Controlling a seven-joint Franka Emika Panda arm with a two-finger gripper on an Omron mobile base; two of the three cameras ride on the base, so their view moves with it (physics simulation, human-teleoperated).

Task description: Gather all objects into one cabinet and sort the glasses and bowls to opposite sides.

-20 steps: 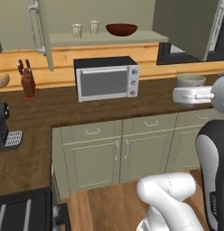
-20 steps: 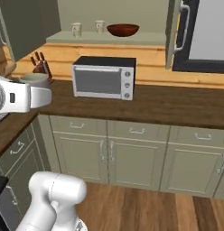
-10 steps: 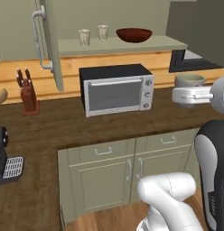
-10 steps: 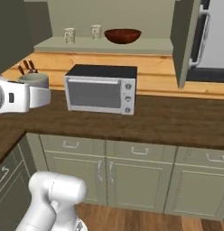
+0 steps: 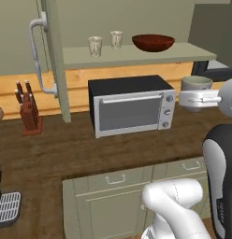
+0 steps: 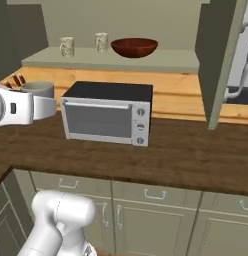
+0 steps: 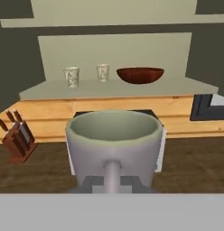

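The pale grey-green bowl (image 7: 113, 143) hangs in the air with my gripper (image 7: 112, 177) shut on its handle. From the base views the bowl (image 5: 196, 83) (image 6: 38, 89) sits just above the white hand, level with the microwave top, and my gripper (image 5: 192, 94) (image 6: 45, 104) holds it from the near side. On the shelf of the open cabinet (image 5: 136, 56) (image 6: 111, 59) stand two cream speckled glasses (image 5: 95, 45) (image 5: 116, 39) at the left. The dark red-brown bowl (image 5: 153, 42) (image 6: 134, 47) (image 7: 140, 75) rests to their right.
A microwave (image 5: 131, 105) (image 6: 107, 112) stands on the dark wood counter (image 5: 66, 154) under the shelf. The cabinet's left door (image 5: 54, 60) and right door (image 6: 219, 60) stand open. A knife block (image 5: 28, 112) is at the left.
The whole picture has shifted and grown: the base has driven closer to the cabinet and microwave. The held bowl stays in the same place relative to the arm.
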